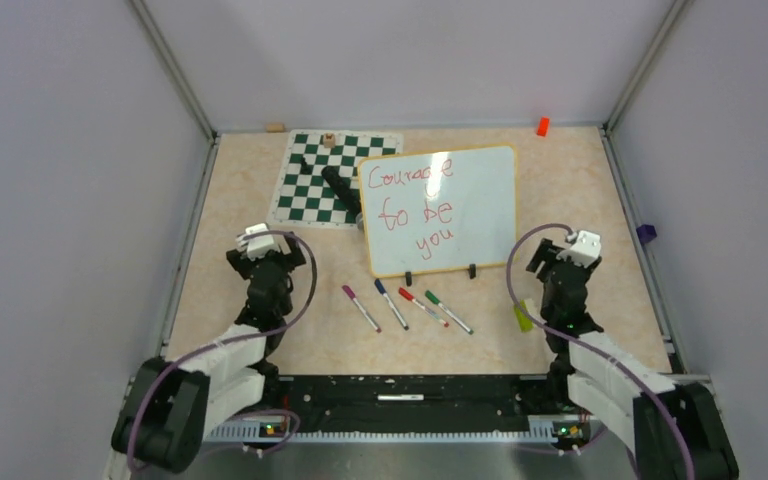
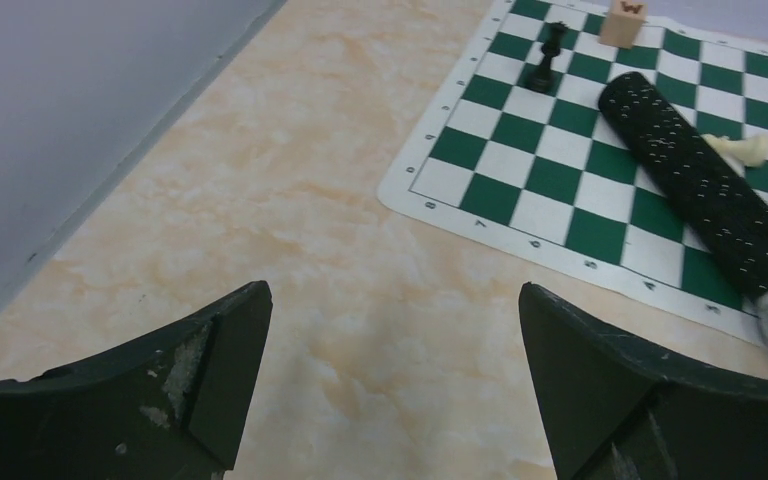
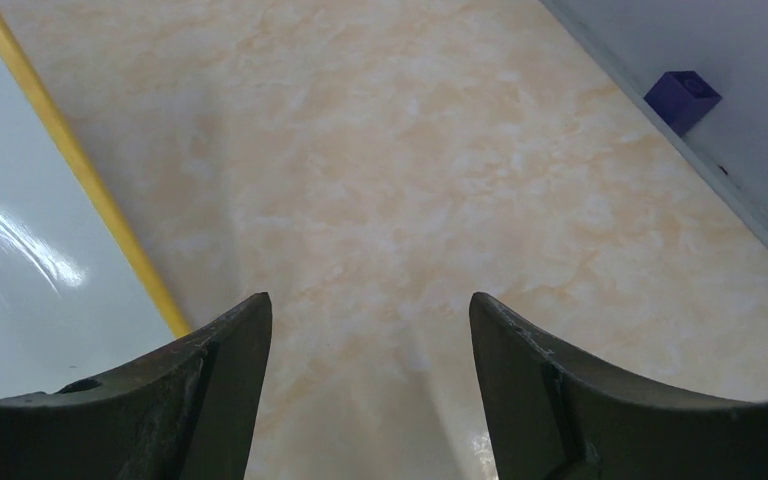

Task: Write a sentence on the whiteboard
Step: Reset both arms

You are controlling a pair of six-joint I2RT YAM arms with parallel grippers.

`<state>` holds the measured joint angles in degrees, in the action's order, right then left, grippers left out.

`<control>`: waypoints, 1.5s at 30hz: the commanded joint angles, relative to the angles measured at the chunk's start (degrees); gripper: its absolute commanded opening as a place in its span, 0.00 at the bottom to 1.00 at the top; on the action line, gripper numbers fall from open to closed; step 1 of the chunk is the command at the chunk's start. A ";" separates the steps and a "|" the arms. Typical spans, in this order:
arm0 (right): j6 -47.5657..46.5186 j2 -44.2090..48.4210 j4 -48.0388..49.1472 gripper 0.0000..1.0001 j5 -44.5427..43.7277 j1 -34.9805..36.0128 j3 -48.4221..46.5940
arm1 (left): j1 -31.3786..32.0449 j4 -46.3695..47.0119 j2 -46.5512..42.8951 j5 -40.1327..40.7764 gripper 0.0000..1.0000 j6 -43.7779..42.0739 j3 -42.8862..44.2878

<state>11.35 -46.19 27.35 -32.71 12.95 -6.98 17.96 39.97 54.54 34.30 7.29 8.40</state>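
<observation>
Left end effector [image 2: 392, 296] spread, whiteboard [image 1: 485, 205] sentence [image 1: 415, 210] "Courage to be you"

Even bright overhead light; faint soft shadows; glare streaks on whiteboard [image 3: 20, 290]; focus sharp.

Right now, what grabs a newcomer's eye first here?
The whiteboard sits mid-table, with a red sentence, "Courage to be you", slanting across it. At its far-left corner, a green-and-white chessboard mat carries a black cylinder. Four markers lie in a row in front of the board.
</observation>
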 commanded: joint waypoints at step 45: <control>-9.60 -37.26 42.96 0.99 18.28 -9.57 -3.34 | -17.60 22.61 30.00 -23.93 0.99 -5.54 8.38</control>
<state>1.63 -83.31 67.35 -15.27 3.84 -9.15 0.62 61.17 84.82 11.29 1.56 16.19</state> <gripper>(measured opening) 0.987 0.986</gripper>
